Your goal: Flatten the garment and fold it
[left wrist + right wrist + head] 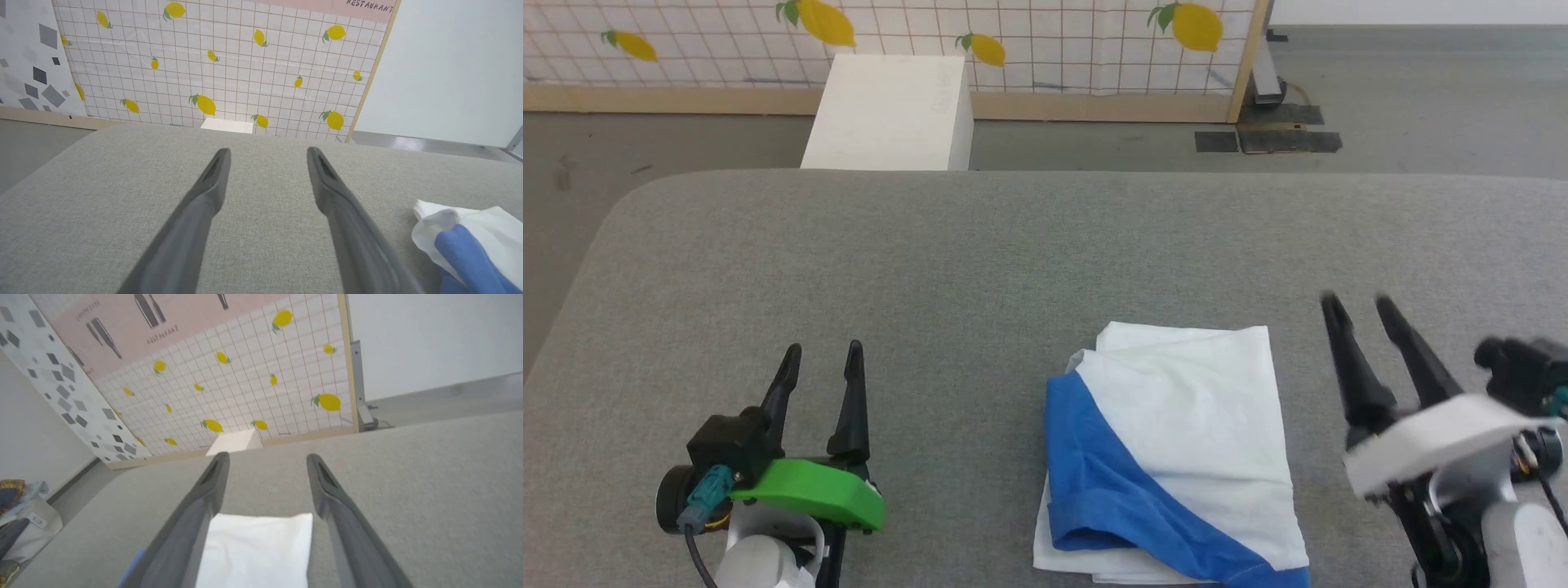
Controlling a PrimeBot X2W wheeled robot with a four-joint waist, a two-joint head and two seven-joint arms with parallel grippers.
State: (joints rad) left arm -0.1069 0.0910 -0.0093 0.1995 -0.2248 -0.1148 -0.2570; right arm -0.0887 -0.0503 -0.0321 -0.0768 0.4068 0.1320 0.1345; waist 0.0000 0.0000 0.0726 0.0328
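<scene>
Garment folded, one packet on grey table

One garment [1176, 441] is lying as a soft, roughly rectangular packet on the grey woven-cloth table [931, 269], at its near edge, right of centre. Long axis is running near-to-far, with a blue band crossing the white diagonally. Two claws, left gripper [823, 349] and right gripper [1356, 302], are flanking it, both spread and holding nothing

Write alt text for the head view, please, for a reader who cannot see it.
A folded white and blue garment lies on a grey table, between the open left gripper and the open right gripper, neither touching it. A white box stands on the floor beyond.
</scene>
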